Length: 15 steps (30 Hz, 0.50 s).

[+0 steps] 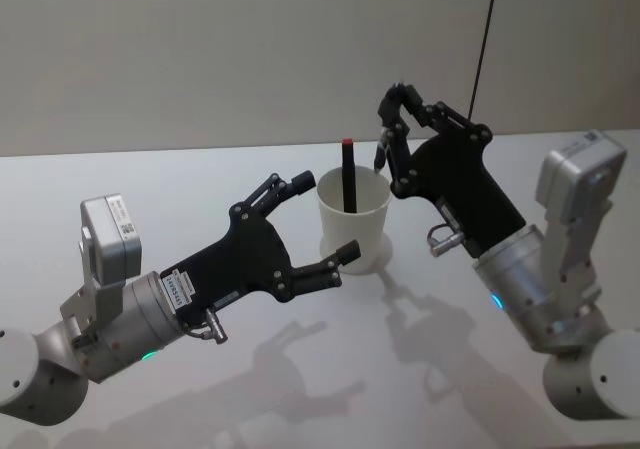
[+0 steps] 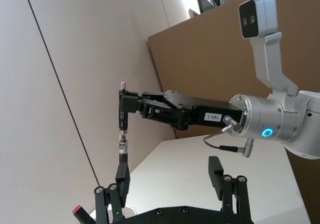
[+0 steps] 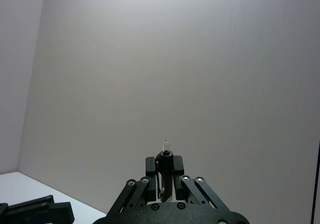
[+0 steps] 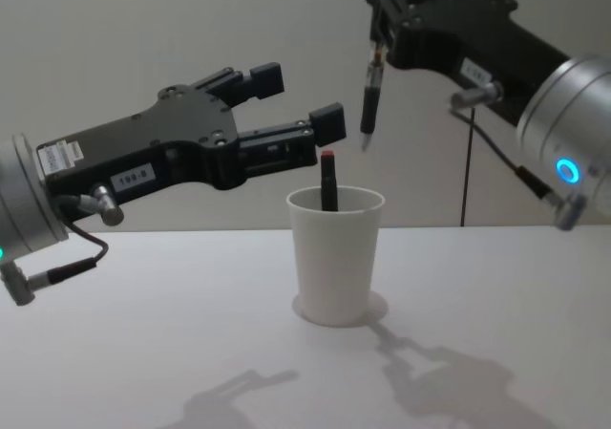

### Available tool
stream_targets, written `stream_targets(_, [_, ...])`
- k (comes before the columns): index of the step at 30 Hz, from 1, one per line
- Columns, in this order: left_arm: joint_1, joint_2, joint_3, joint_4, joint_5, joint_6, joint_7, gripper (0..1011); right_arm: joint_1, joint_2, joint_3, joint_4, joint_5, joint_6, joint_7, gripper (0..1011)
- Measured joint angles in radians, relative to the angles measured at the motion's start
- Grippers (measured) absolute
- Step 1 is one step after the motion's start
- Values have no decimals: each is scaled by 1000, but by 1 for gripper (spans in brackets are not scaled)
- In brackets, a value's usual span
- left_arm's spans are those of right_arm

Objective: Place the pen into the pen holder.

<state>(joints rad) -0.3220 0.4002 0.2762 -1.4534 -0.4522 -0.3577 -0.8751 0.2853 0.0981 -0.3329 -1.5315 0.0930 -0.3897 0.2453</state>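
My right claw [image 4: 380,30] is clamped on the pen [image 4: 370,99], up above the cup [image 4: 334,257] and a little to its right side as the chest view has it. The pen hangs nearly upright from the fingers, tip down, and that tip sits just above the rim without touching it. From the left wrist view I see the same claw [image 2: 123,110] reaching in from the side with the pen [image 2: 122,134] hanging below its fingers. In the right wrist view the pen's pale end [image 3: 166,145] pokes out between the closed fingers.

My left claw [image 4: 291,114] is spread apart and holds nothing. It hovers off the worktop [image 4: 143,353] on the cup's left, fingers pointing toward the cup; in the head view the left claw [image 1: 320,224] has one finger near the rim and the other beside the cup's wall, and I cannot tell whether either touches.

The cup [image 1: 353,227] stands upright on the worktop [image 1: 200,389] between the two arms. Inside it a dark pen with a red cap [image 4: 327,176] already leans, its capped end sticking up above the rim; the same second pen [image 1: 348,174] shows in the head view, tilted slightly.
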Motion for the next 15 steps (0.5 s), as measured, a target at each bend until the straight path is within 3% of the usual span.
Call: stream_targets(15, [0,0,0,0,0,0,0,1004,67,-36,0,140,-2,-11,26,203])
